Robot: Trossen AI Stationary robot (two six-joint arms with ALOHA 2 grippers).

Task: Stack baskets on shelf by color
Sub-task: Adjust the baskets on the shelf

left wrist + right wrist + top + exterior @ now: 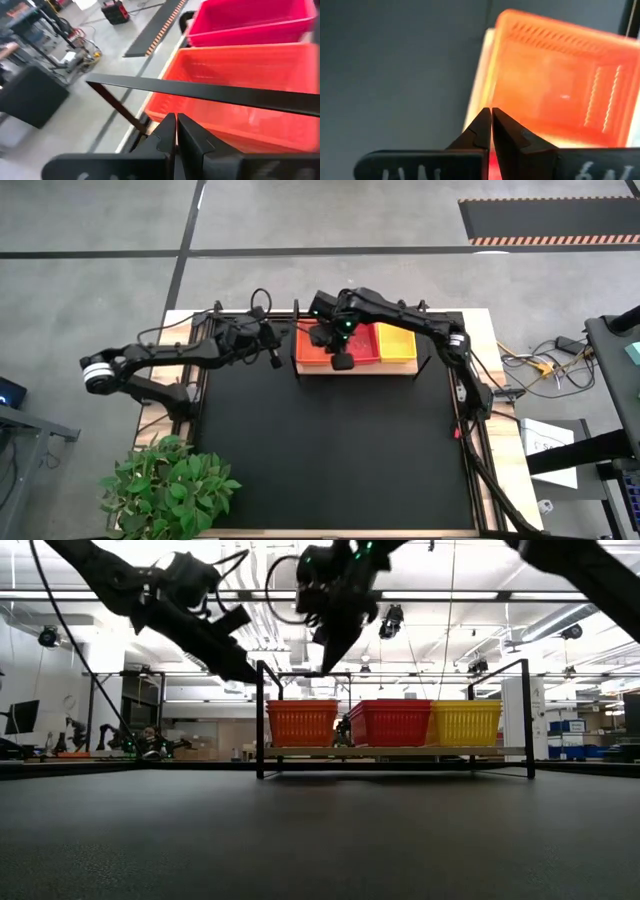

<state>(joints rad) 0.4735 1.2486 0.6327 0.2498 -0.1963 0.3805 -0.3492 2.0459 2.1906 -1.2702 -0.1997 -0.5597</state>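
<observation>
Three baskets or stacks stand side by side on the wooden shelf [360, 370] at the table's far edge: orange [312, 348] on the left, red-pink [362, 340] in the middle, yellow [397, 344] on the right. In the low view they are orange [302, 723], red-pink [390, 722] and yellow [465, 722], bottoms on the board [400, 751]. My left gripper [273, 358] [176, 125] hangs shut in the air just left of the shelf. My right gripper [341, 362] [491, 117] is shut above the shelf's near edge, between the orange basket [555, 85] and the red-pink one.
The shelf's black metal uprights and top bars [262, 710] [210, 94] stand around the baskets, one bar close before my left gripper. The black mat [330, 450] stretches out in front of the shelf. A potted plant [170, 485] sits at the table's near left corner.
</observation>
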